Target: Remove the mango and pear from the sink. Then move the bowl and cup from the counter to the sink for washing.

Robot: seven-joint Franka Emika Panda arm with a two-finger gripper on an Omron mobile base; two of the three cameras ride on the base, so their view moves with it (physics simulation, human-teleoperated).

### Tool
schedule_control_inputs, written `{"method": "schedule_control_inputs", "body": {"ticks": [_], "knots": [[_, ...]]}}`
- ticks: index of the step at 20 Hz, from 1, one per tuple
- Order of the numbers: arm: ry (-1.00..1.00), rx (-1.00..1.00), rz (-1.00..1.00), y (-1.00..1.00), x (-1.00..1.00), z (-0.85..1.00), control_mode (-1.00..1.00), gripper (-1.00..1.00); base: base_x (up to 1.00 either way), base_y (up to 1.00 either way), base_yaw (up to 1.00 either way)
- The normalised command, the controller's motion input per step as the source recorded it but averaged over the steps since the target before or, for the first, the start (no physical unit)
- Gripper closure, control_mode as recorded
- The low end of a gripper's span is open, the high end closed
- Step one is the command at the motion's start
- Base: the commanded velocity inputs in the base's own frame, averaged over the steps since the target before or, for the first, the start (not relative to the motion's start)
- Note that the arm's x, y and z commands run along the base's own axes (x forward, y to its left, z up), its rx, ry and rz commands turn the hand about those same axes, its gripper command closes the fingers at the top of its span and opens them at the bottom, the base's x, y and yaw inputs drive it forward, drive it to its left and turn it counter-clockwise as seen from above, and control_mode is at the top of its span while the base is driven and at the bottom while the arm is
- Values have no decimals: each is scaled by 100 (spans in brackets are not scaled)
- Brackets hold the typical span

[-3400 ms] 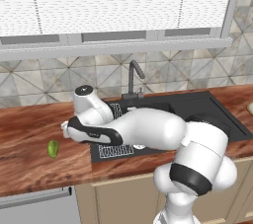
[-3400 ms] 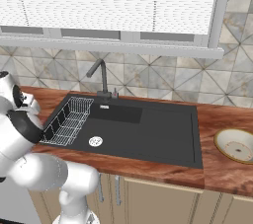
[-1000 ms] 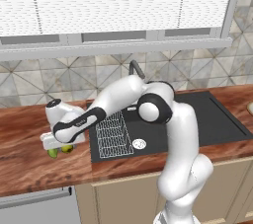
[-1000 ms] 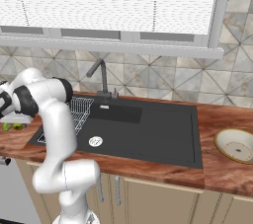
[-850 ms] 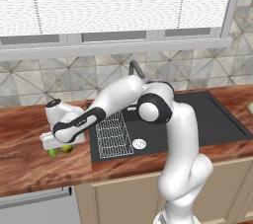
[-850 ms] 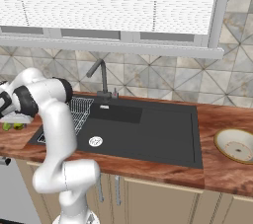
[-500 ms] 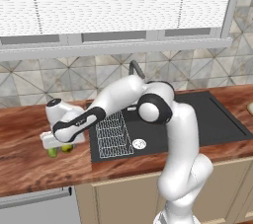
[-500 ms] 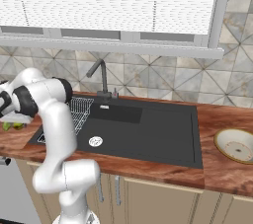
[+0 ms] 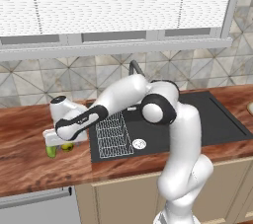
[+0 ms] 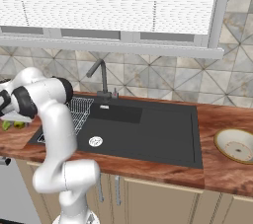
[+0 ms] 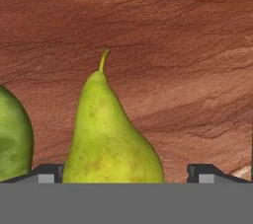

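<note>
pear (image 11: 109,134): yellow-green, stemmed, on counter (image 11: 188,60) | mango (image 11: 14,134) beside | jaws spread, gripping nothing

You've got one pear (image 11: 109,134) and one mango (image 11: 14,136) on the counter (image 9: 29,164). One bowl (image 10: 237,145), one sink (image 10: 148,129).

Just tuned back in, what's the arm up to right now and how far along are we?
The white arm reaches left past the matte black sink, its gripper low over the reddish-brown wood-grain counter. In the hand view a yellow-green pear lies on the wood between the open finger tips, with a green oval mango beside it. The sink basin holds no fruit. The beige-tan speckled bowl sits on the counter right of the sink, not yet moved.
</note>
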Motion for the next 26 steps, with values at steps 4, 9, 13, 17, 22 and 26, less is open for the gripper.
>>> {"method": "schedule_control_inputs", "body": {"ticks": [4,9,13,17,22,26], "knots": [[0,6,0,-3,0,23,-100,-100,0,0,0],[-7,8,0,0,-7,35,-100,-100,0,0,0],[-2,3,0,-3,-16,34,-100,-100,0,0,0],[-2,2,0,-12,-19,33,-100,-100,0,0,0],[-8,2,-3,-25,-18,30,-100,-100,0,0,0],[-5,2,0,-34,-18,29,-100,-100,0,0,0]]}}
